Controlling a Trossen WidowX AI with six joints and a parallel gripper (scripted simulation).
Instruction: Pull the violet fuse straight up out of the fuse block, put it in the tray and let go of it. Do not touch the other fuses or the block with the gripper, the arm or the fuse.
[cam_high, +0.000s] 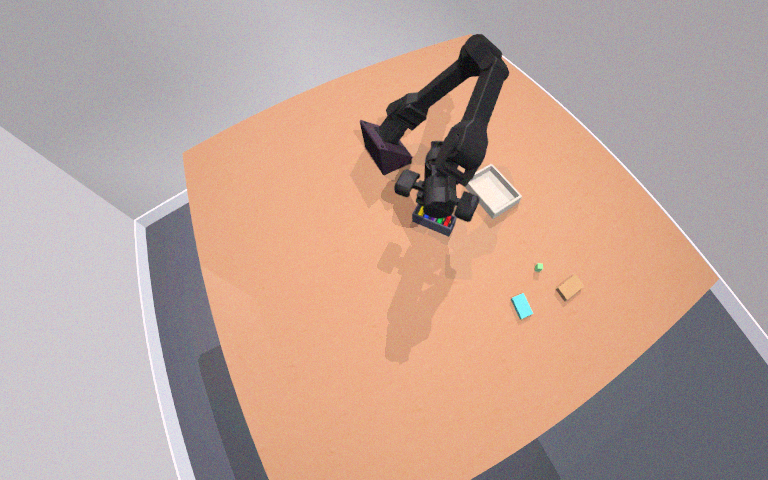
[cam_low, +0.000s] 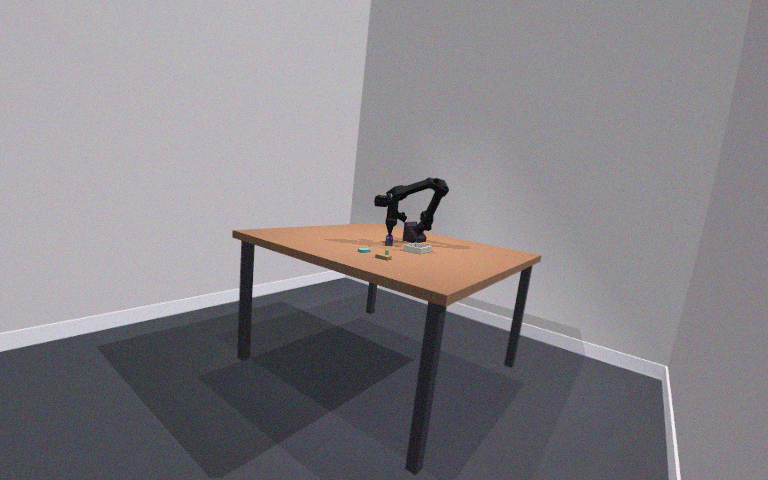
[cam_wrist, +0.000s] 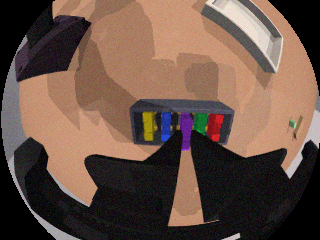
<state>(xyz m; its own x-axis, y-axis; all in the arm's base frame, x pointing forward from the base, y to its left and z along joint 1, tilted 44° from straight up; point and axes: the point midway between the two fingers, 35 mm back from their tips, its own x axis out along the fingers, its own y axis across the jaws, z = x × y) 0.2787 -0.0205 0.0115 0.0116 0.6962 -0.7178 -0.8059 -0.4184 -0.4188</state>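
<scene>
My gripper (cam_wrist: 185, 134) (cam_low: 389, 233) is shut on the violet fuse (cam_wrist: 186, 120) (cam_low: 389, 237), just above the fuse block. The fuse is upright and stands higher than the other fuses. Whether its lower end is clear of its slot I cannot tell. The dark fuse block (cam_wrist: 182, 105) (cam_high: 430, 224) (cam_low: 389, 242) still holds the yellow fuse (cam_wrist: 148, 126), blue fuse (cam_wrist: 166, 126), green fuse (cam_wrist: 201, 122) and red fuse (cam_wrist: 215, 127). The pale tray (cam_high: 495, 193) (cam_low: 417, 249) (cam_wrist: 240, 34) is empty, to the right of the block in the top view. There the arm hides my fingertips.
A cyan block (cam_high: 522, 306) (cam_low: 364, 250), a tan block (cam_high: 570, 287) (cam_low: 383, 256) and a small green cube (cam_high: 539, 267) (cam_wrist: 292, 123) lie on the table beyond the tray, away from the arm. The dark arm base (cam_high: 385, 150) (cam_wrist: 55, 47) stands on the opposite side of the block from them.
</scene>
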